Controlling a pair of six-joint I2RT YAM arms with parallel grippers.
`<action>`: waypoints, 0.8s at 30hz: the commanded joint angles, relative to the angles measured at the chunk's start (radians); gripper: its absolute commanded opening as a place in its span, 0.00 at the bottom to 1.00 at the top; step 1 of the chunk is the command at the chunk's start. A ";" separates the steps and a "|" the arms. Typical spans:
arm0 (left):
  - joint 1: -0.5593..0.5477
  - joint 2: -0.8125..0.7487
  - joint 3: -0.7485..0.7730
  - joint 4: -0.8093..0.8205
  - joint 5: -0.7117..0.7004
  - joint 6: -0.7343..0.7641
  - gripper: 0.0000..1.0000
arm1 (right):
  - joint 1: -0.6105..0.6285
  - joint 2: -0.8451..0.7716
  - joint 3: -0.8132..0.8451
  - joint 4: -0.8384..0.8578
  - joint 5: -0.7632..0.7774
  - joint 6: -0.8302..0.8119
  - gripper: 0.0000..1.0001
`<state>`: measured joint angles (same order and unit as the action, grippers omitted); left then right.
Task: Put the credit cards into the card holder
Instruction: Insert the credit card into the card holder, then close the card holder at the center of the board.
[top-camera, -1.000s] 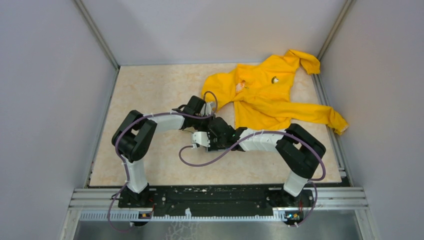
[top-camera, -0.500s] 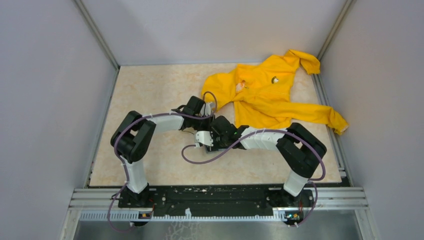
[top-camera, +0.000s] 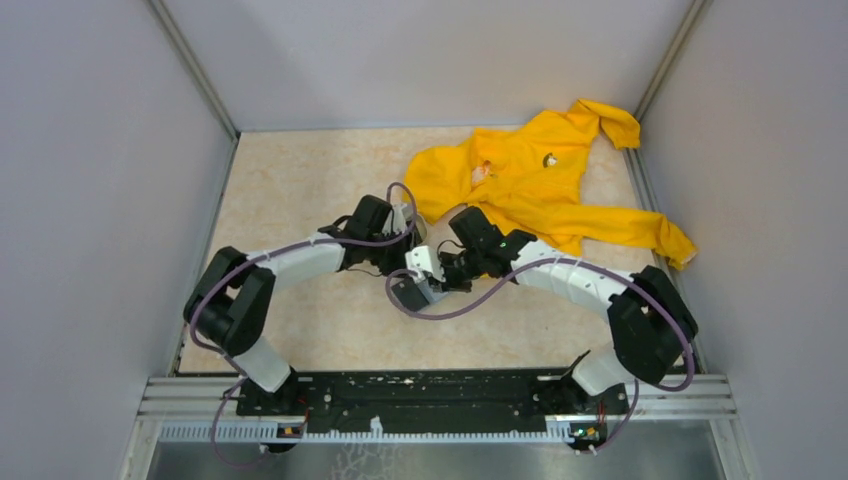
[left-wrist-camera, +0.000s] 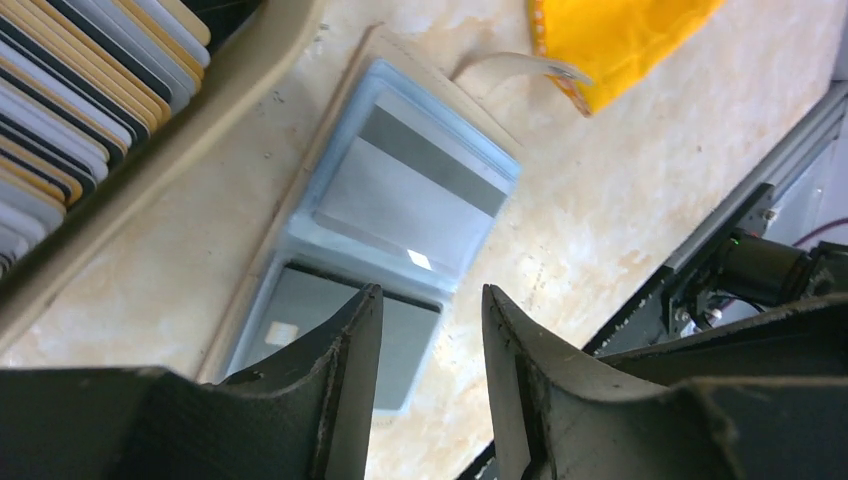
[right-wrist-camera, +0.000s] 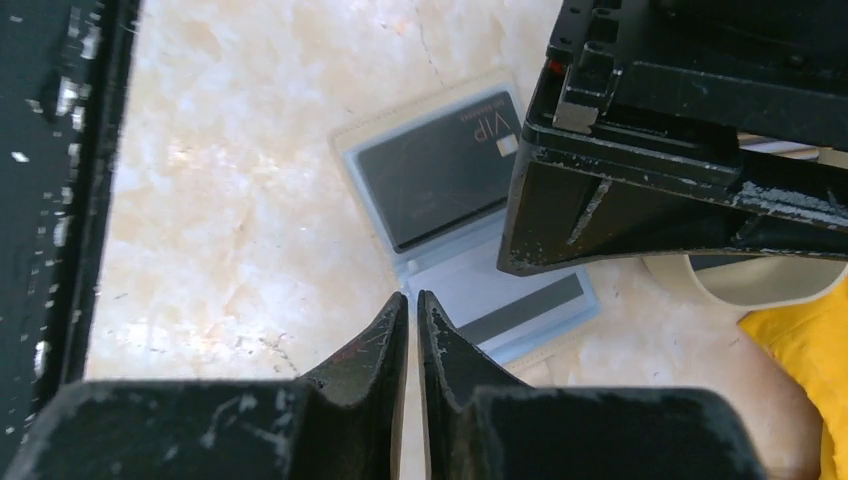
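Empty left hand (left-wrist-camera: 432, 300) hovering, jaws apart, over card holder (left-wrist-camera: 290, 240); right hand (right-wrist-camera: 413, 300) pinched closed. Its sleeves holding dark grey card (right-wrist-camera: 440, 180), light blue card (left-wrist-camera: 400, 200). Risk: finger snagging sleeves, dragging card out.

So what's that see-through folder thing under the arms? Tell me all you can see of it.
The card holder is a soft-looking, clear bluish plastic sleeve with two pockets, opened flat on the marbled table. One pocket holds a dark grey card printed VIP, the other a pale card showing a dark stripe. A beige edge shows beneath it. The left tool hangs open above it; nothing grips it.
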<state>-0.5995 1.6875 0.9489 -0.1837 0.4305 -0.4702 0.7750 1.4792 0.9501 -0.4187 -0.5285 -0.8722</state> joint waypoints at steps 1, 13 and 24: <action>0.003 -0.122 -0.047 0.078 0.010 0.024 0.48 | -0.040 -0.055 0.065 -0.100 -0.224 -0.059 0.09; 0.010 -0.661 -0.439 0.426 -0.128 0.056 0.74 | -0.255 -0.092 0.128 -0.056 -0.414 0.166 0.31; 0.012 -0.764 -0.754 0.680 -0.122 -0.223 0.99 | -0.289 0.041 0.176 -0.047 -0.317 0.391 0.37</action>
<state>-0.5926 0.9119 0.2554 0.3637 0.3103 -0.5655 0.4896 1.4559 1.0637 -0.4896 -0.8665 -0.6098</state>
